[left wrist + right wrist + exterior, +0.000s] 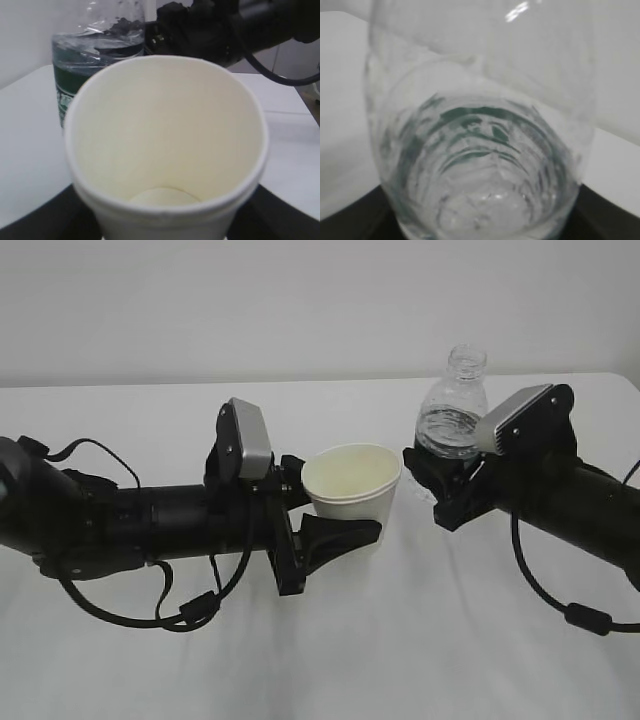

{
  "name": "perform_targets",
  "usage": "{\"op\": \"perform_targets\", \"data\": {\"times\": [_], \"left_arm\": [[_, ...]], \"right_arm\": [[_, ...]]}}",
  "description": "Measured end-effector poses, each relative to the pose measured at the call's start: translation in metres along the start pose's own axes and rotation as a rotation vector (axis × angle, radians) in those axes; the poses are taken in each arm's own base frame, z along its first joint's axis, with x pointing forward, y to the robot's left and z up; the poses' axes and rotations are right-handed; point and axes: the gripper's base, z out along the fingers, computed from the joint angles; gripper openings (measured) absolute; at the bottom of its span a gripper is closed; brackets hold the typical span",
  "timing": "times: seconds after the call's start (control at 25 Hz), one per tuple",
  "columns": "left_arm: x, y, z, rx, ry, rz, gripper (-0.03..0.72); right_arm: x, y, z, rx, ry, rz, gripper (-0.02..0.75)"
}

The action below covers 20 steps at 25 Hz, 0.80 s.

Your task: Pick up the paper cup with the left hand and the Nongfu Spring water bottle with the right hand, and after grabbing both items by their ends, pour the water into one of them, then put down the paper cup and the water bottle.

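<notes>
White paper, cream inside and dry to its round bottom — the paper cup (352, 492) is already gripped low on its tapered wall by the left claw (335, 537), jaws spread about it, near the middle of the pale surface (330, 660). Just beside it toward the right edge, the right claw (437, 485) clasps the Nongfu Spring water bottle (455, 405) round its lower body — clear ribbed plastic, dark green band, no cap, water (95, 50) inside. Both grasps look done; both are lifted. Pouring and setting down remain.
</notes>
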Motion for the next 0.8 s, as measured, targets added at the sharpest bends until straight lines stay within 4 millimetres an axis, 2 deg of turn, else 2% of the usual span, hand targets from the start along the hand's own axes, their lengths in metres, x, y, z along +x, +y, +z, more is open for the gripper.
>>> {"op": "perform_targets", "data": {"times": [0.28, 0.8], "left_arm": [[0.0, -0.004, 0.002, 0.022, 0.004, 0.007, 0.457], [-0.001, -0.016, 0.011, 0.063, 0.004, 0.013, 0.457]], "right_arm": [[-0.007, -0.005, 0.01, -0.009, 0.006, -0.035, 0.49], [-0.022, -0.003, 0.027, -0.045, -0.007, -0.149, 0.49]]}}
